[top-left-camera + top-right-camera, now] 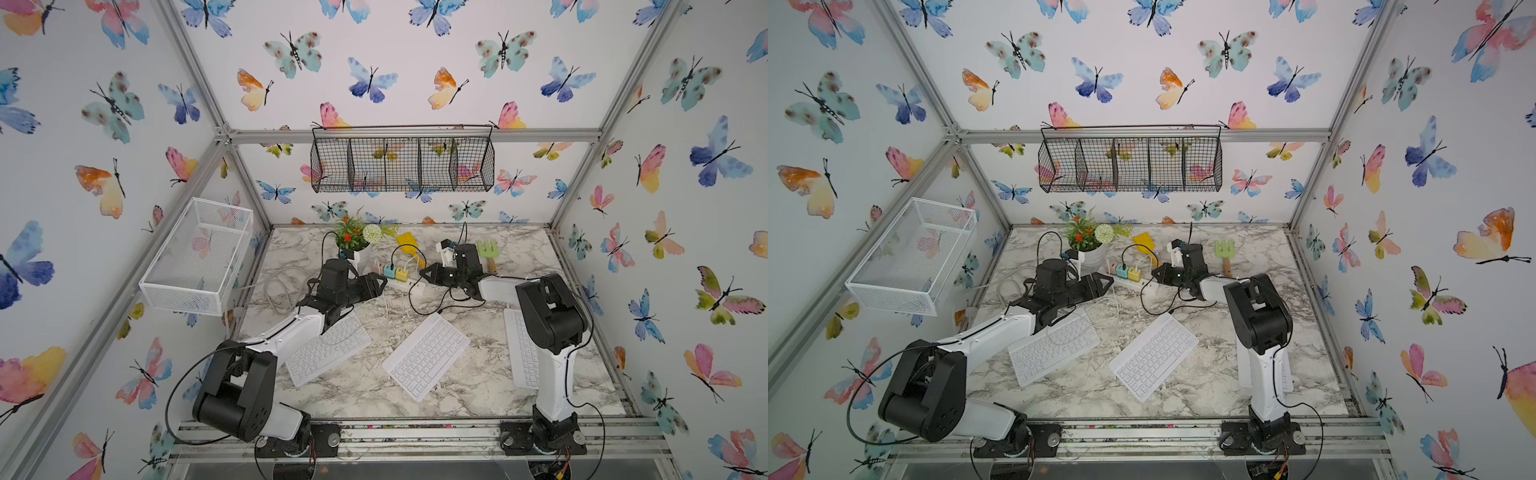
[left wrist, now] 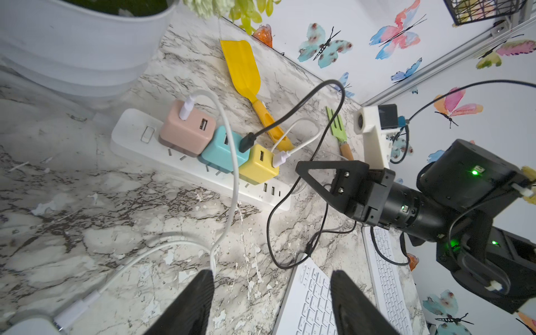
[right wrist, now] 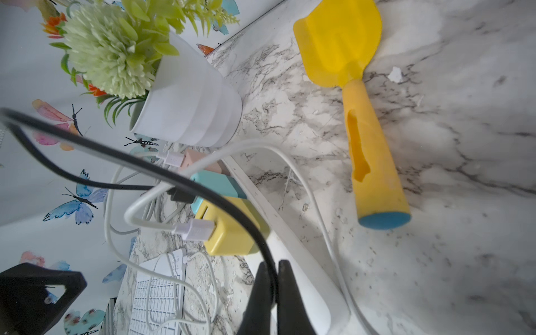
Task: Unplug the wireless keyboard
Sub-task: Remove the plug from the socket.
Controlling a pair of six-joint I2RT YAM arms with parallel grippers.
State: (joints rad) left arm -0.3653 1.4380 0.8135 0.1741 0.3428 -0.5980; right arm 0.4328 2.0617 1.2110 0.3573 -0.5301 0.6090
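White slim keyboard [image 1: 426, 356], lying askew, black cable [image 3: 229, 208] plugged in

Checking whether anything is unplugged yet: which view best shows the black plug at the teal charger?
The left wrist view: the black plug sits unobstructed in the teal charger. The right wrist view shows it partly behind the black cable. In both top views it is too small to judge.

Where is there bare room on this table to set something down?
The table is bare along its front edge, before the middle keyboard, and in the far right corner beside the green rake. Crowded around the power strip and black cable.
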